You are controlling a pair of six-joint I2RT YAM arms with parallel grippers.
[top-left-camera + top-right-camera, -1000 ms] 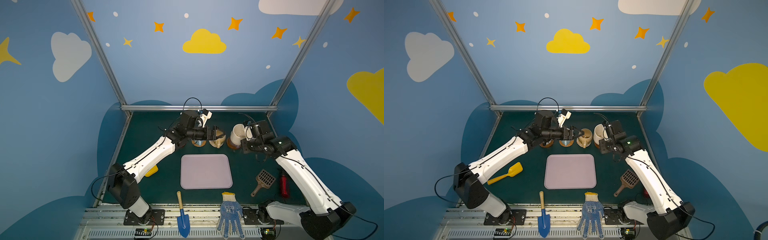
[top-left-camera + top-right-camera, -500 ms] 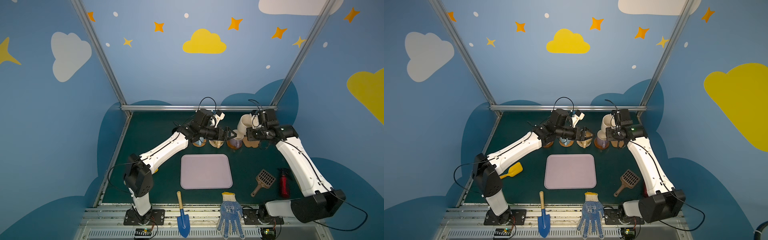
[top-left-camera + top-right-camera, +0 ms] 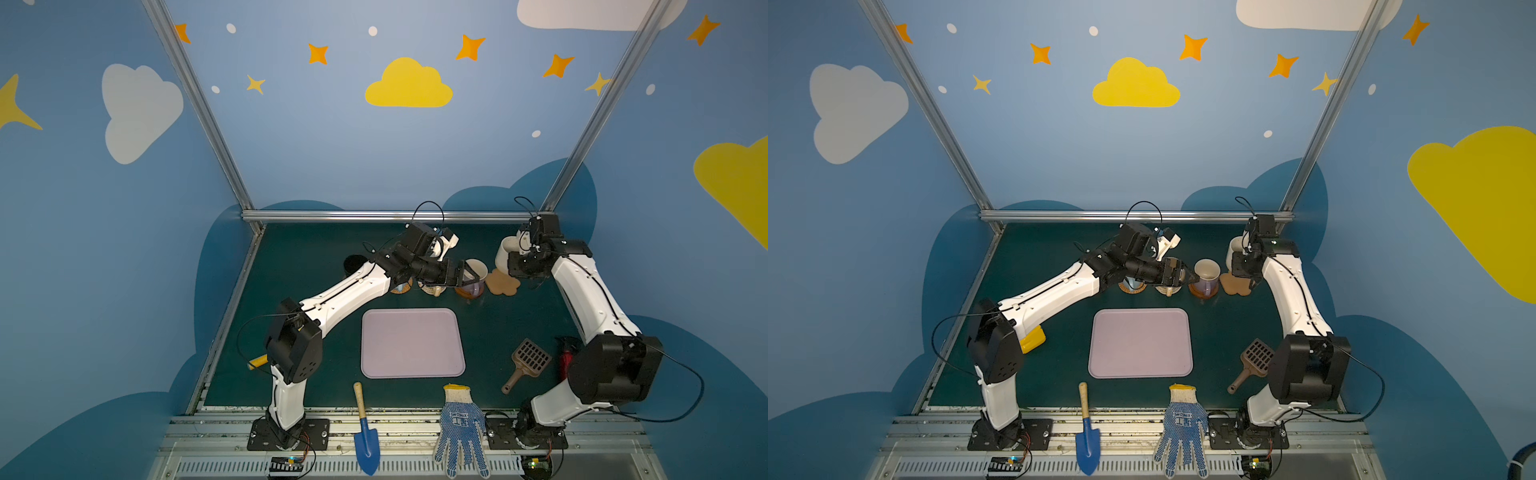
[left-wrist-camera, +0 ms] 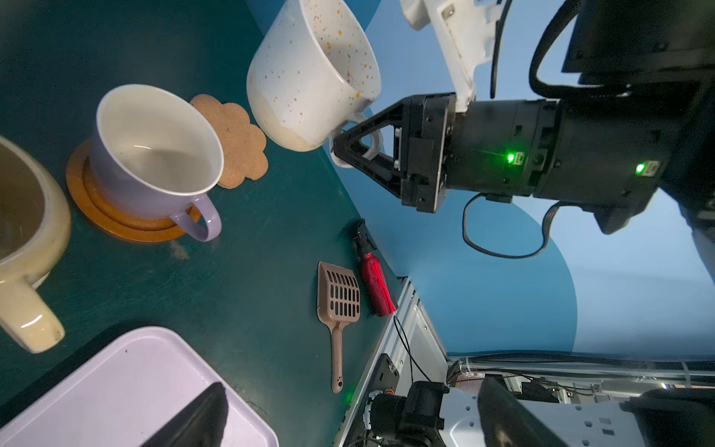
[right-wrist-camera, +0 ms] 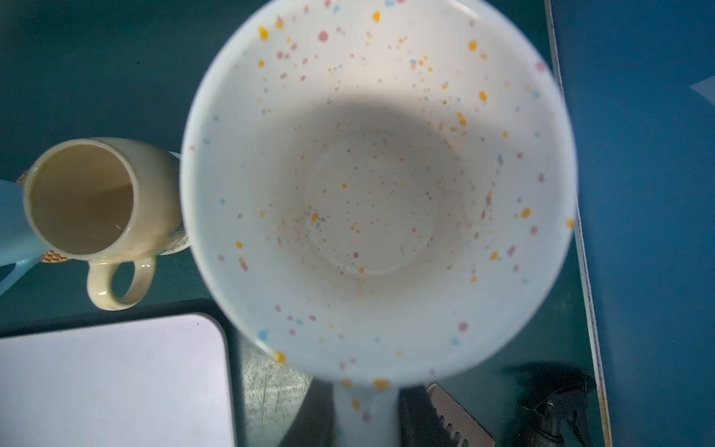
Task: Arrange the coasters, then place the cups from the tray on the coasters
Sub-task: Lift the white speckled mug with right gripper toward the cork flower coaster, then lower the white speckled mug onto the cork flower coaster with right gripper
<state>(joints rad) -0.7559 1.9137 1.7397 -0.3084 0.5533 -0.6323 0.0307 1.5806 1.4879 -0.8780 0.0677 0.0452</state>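
Note:
My right gripper (image 4: 344,149) is shut on the handle of the speckled cream-white cup (image 3: 508,254), holding it tilted in the air just behind the tan cloud-shaped coaster (image 3: 503,283), which is bare. From the right wrist I look into this cup (image 5: 371,193). The lavender cup (image 3: 473,274) stands on a brown wooden coaster (image 4: 116,224). My left gripper (image 3: 1187,276) is open and empty just left of it. Further left stand the tan-yellow cup (image 4: 27,232), the light blue cup (image 5: 11,224) and the black cup (image 3: 354,262). The lavender-pink tray (image 3: 411,343) holds nothing.
A brown slotted scoop (image 3: 528,361) and a red bottle (image 3: 564,361) lie front right. A blue trowel (image 3: 365,432) and a dotted glove (image 3: 459,428) sit on the front rail. A yellow scoop (image 3: 1032,338) lies under the left arm.
My right gripper has carried the speckled cup back and to the right, past the cloud coaster. My left arm has stretched rightward along the row of cups, its gripper staying open.

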